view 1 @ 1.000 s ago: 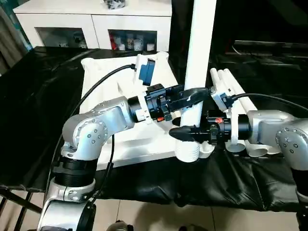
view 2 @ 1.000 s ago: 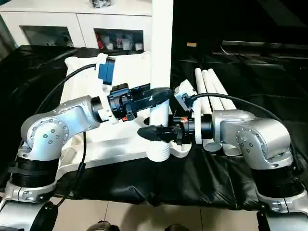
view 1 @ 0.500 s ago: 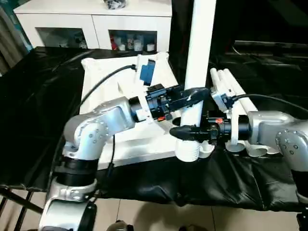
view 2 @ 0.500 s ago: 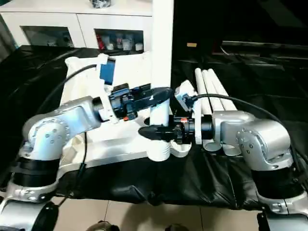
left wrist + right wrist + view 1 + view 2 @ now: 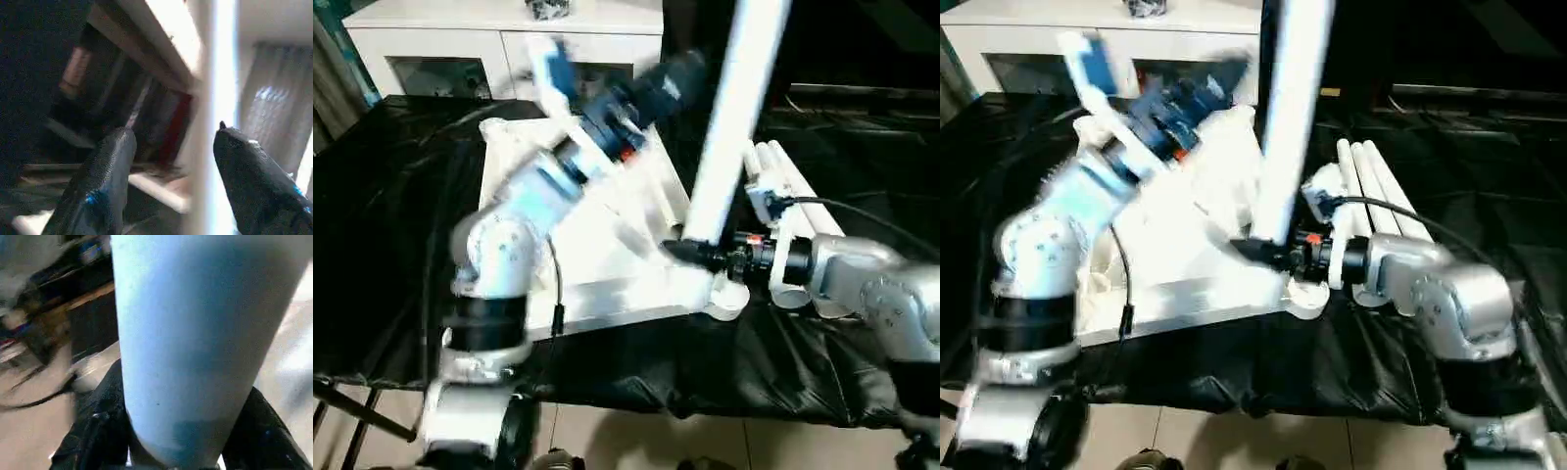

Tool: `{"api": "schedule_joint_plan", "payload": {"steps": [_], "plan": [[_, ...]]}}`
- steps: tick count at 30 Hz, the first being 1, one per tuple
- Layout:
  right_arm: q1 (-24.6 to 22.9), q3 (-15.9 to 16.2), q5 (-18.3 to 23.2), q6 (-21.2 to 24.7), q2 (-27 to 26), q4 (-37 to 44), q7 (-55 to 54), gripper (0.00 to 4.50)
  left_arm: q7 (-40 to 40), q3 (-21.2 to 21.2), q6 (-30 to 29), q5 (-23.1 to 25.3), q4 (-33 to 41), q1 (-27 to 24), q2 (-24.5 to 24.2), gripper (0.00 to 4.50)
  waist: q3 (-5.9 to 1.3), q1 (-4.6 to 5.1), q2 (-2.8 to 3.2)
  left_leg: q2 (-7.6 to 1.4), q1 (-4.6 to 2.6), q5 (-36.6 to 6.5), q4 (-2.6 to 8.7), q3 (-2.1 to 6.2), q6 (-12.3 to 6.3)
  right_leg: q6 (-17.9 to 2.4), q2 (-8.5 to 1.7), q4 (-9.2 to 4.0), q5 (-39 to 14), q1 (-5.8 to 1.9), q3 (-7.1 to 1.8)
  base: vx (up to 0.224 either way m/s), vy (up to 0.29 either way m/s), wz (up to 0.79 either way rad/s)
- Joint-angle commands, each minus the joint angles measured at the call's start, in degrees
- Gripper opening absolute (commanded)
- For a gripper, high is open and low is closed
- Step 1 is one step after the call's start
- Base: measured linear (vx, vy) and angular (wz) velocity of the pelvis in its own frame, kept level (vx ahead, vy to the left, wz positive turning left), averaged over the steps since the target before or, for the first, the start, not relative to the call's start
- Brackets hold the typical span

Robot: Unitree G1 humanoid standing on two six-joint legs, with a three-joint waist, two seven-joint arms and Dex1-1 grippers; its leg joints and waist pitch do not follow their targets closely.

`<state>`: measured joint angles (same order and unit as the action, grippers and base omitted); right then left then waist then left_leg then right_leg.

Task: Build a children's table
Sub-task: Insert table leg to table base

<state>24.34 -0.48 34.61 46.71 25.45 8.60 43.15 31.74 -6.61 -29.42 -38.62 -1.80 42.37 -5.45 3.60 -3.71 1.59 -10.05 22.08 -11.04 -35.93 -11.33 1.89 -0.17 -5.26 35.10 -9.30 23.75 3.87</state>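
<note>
The white tabletop lies underside up on the black-covered table. One white leg rises from near its front right corner socket and leans to the right. My right gripper is shut on the leg's lower end; in the right wrist view the leg sits between both black fingers. My left gripper is raised high over the far part of the tabletop, clear of the leg, blurred by motion. In its wrist view the fingers stand apart with nothing gripped.
Three spare white legs lie side by side on the black cover just right of the tabletop. A white cabinet with small items on its shelves stands behind the table. The table's front edge runs close below the tabletop.
My left gripper has let go of the leg and swung up and back. The leg, upright before, now leans to the right, and its ribbed lower end has shifted.
</note>
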Motion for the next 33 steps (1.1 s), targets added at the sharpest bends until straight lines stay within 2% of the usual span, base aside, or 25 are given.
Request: {"api": "schedule_joint_plan", "payload": {"steps": [1,3,4,5,6,8,10,12,13,15,16,19,20,22,26,28,29,33], "plan": [[-0.7,-2.9,-2.5,-3.5,0.0,-0.5,-3.3,1.89,-0.6,6.1,6.1,11.4,-3.4,-2.1,-3.3,2.95,-4.71,-0.12,-0.44,-2.25,-0.87,-7.8,4.16,1.64,-0.59,-7.4,-2.39,-4.72,-16.2,-3.17,-2.10,0.000,0.000,0.00],[-1.2,-3.5,-3.1,-4.1,0.0,-0.8,-4.4,1.89,-1.0,8.9,8.5,15.7,-4.6,-2.9,-5.0,2.95,-4.74,0.02,-0.40,-2.32,-0.81,-8.0,4.33,1.80,-0.44,-6.5,-2.41,-4.70,-16.5,-3.32,-2.13,0.000,0.000,0.00],[-2.5,-4.9,-3.8,-3.9,-0.3,-1.3,-7.2,1.89,2.9,14.2,13.6,20.9,-6.3,-6.0,-7.6,2.95,-4.78,0.00,-0.10,-2.37,-0.94,-8.1,4.36,1.76,-0.06,-6.5,-2.55,-4.61,-16.0,-3.22,-2.22,0.000,0.000,0.00],[-2.5,-4.9,-3.8,-3.9,-0.3,-1.3,-7.2,1.89,2.9,14.2,13.6,20.9,-6.3,-6.0,-7.6,2.95,-4.81,0.00,-0.09,-2.36,-0.91,-8.0,4.41,1.76,0.06,-6.9,-2.59,-4.55,-15.6,-3.25,-2.23,0.000,0.000,0.00],[-3.5,-5.3,-4.5,-4.6,-0.3,-1.2,-8.0,1.89,5.2,15.9,14.5,21.1,-6.8,-7.8,-7.9,2.95,-4.91,0.05,0.06,-2.34,-0.97,-8.0,4.38,1.67,0.34,-8.2,-2.55,-4.28,-14.1,-3.24,-2.23,0.000,0.000,0.00],[-5.9,-6.1,-6.0,-6.2,-0.9,-0.6,-10.7,1.89,8.5,18.2,14.5,20.4,-8.3,-11.0,-7.4,2.95,-4.71,-0.06,0.20,-2.39,-0.93,-9.0,4.48,1.50,0.45,-9.3,-2.73,-4.50,-14.0,-3.06,-2.34,0.000,0.000,0.00],[-7.5,-6.3,-7.7,-7.5,-2.1,-0.1,-13.4,1.89,14.1,22.6,15.8,21.7,-11.3,-12.7,-8.4,2.95,-4.97,0.05,0.48,-2.30,-0.88,-9.1,4.51,1.61,0.33,-10.1,-2.61,-4.25,-12.0,-3.19,-2.28,0.000,0.000,0.00],[-7.8,-6.2,-8.0,-7.5,-2.2,-0.1,-13.8,1.89,15.3,23.6,16.6,22.4,-12.2,-13.0,-8.6,2.95,-4.84,0.11,0.40,-2.32,-0.93,-10.1,4.59,1.59,0.32,-10.1,-2.66,-4.32,-13.0,-3.10,-2.29,0.000,0.000,0.00],[-8.5,-5.5,-9.1,-7.7,-2.0,-0.3,-14.4,1.89,16.8,25.9,19.0,24.8,-14.5,-13.3,-9.2,2.95,-4.72,0.05,0.68,-2.30,-1.03,-11.1,4.65,1.65,0.31,-10.0,-2.78,-4.64,-14.6,-3.11,-2.27,0.000,0.000,0.00],[-9.5,-4.3,-11.0,-9.4,-1.8,-0.4,-14.9,1.89,18.3,28.1,19.9,26.8,-16.8,-13.5,-9.8,2.95,-4.53,0.34,0.96,-2.20,-1.03,-13.2,4.73,1.69,0.39,-8.9,-2.84,-5.04,-18.0,-3.15,-2.30,0.000,0.000,0.00],[-9.6,-4.2,-11.1,-9.5,-1.8,-0.4,-14.9,1.89,18.4,28.2,19.9,26.8,-16.8,-13.5,-9.8,2.95,-4.55,0.46,0.82,-2.17,-1.00,-13.4,4.68,1.63,0.60,-8.2,-2.93,-5.12,-19.6,-3.13,-2.34,0.000,0.000,0.00],[-10.7,-4.9,-11.1,-11.1,-2.9,-0.2,-16.1,1.89,19.6,29.4,17.8,27.9,-17.5,-13.9,-10.3,2.95,-4.48,0.67,1.15,-2.16,-1.13,-14.4,4.76,1.67,0.50,-7.5,-2.95,-5.55,-23.2,-2.95,-2.25,0.000,0.000,0.00],[-10.7,-4.9,-11.1,-11.1,-2.9,-0.2,-16.1,1.89,19.6,29.4,17.8,27.9,-17.5,-13.9,-10.3,2.95,-4.49,0.71,1.19,-2.19,-1.13,-14.6,4.79,1.69,0.49,-7.4,-2.93,-5.60,-23.7,-2.94,-2.23,0.000,0.000,0.00],[-11.3,-4.7,-11.7,-11.4,-3.3,0.1,-16.4,1.89,19.4,31.2,19.8,31.5,-20.3,-13.5,-11.1,2.95,-4.40,0.93,1.22,-2.17,-1.11,-15.2,4.86,1.80,0.32,-6.7,-2.81,-5.78,-24.9,-2.77,-2.09,0.000,0.000,0.00],[-11.5,-4.2,-11.8,-11.2,-3.6,0.4,-16.3,1.89,20.1,32.2,20.4,32.9,-22.4,-13.2,-11.6,2.95,-4.45,1.24,1.25,-2.13,-1.18,-16.1,4.94,1.91,0.48,-5.8,-2.81,-5.99,-26.3,-2.65,-2.05,0.000,0.000,0.00],[-11.4,-4.1,-11.5,-10.8,-3.7,0.5,-16.2,1.89,20.8,32.2,18.9,32.5,-22.5,-13.3,-11.7,2.68,-4.43,1.37,1.29,-2.24,-1.14,-16.2,5.00,1.94,0.52,-6.5,-2.92,-5.95,-25.8,-2.61,-2.07,0.000,0.000,0.00],[-11.4,-3.9,-11.3,-10.8,-3.5,0.4,-16.1,1.89,21.5,31.9,17.6,31.8,-22.2,-13.4,-11.4,2.61,-4.43,1.48,0.99,-2.24,-1.15,-16.3,4.98,1.88,0.36,-6.8,-2.92,-5.93,-25.8,-2.62,-2.08,0.000,0.000,0.00],[-11.3,-3.6,-11.9,-11.6,-3.4,0.2,-16.1,1.89,20.3,31.6,17.9,32.9,-23.8,-12.8,-10.7,2.17,-4.46,1.47,1.12,-2.20,-1.08,-15.5,4.86,1.82,-0.10,-7.3,-2.95,-5.86,-25.1,-2.61,-2.15,0.000,0.000,0.00]]}}
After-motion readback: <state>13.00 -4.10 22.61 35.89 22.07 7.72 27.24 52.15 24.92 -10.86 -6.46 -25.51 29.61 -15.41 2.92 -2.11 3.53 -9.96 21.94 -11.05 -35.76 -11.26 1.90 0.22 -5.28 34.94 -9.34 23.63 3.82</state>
